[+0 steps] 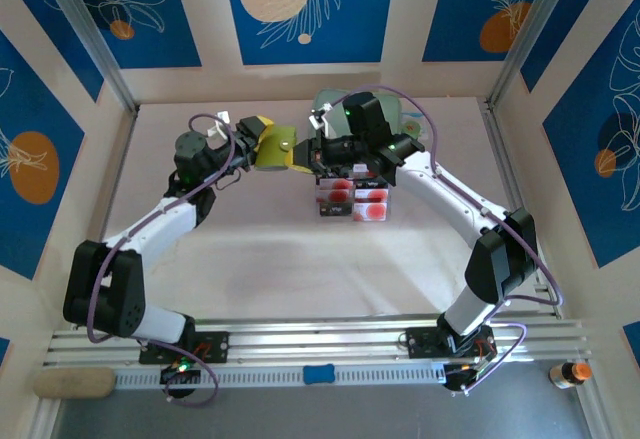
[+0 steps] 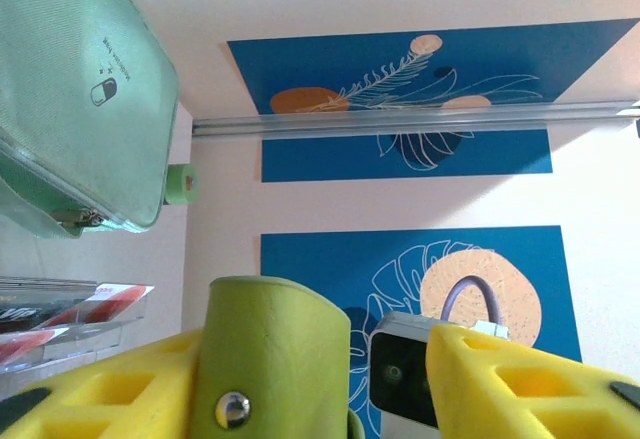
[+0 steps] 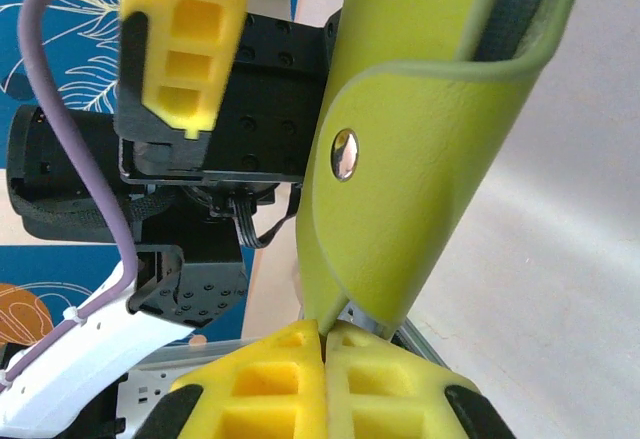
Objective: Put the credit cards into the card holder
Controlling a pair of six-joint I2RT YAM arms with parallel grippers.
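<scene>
Right gripper point(image 3: 325, 349) was clamped on an edge of the card holder point(image 3: 420, 159). The left gripper point(image 2: 320, 364) straddled it, jaws apart.

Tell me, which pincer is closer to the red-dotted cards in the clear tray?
Right. The right pincer is close by the credit cards, up-left of them in the top view, pinching the card holder. The left pincer is at the holder's other side, farther left.
</scene>
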